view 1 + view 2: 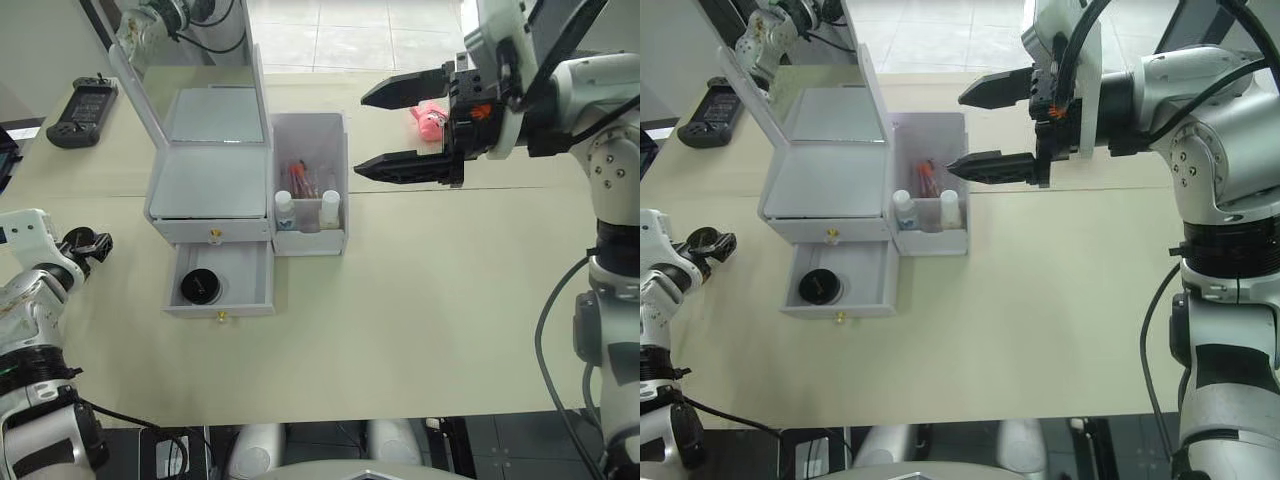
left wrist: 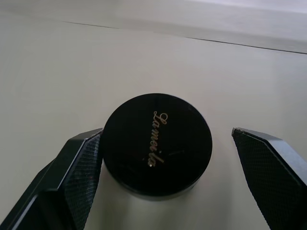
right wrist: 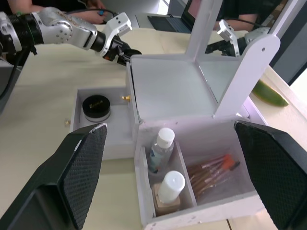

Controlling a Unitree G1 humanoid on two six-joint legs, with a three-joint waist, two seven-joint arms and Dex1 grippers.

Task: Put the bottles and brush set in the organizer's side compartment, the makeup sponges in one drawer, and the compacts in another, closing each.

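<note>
While my left hand (image 2: 158, 187) straddles the black-topped round compact (image 2: 157, 144), fingers apart, it isn't gripped.
One finger touches its side; closing off-centre could shove it along the counter (image 2: 57, 72), away from the white-grey organizer (image 1: 210, 190).

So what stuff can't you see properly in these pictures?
- The top drawer is shut, so its inside is hidden.
- The brush set sits deep in the side compartment; its crinkly bag hides how many brushes there are.
- The clear bottle has a label too small to read.
- In the left wrist view, the left hand straddles a compact; its black top hides its base.
</note>
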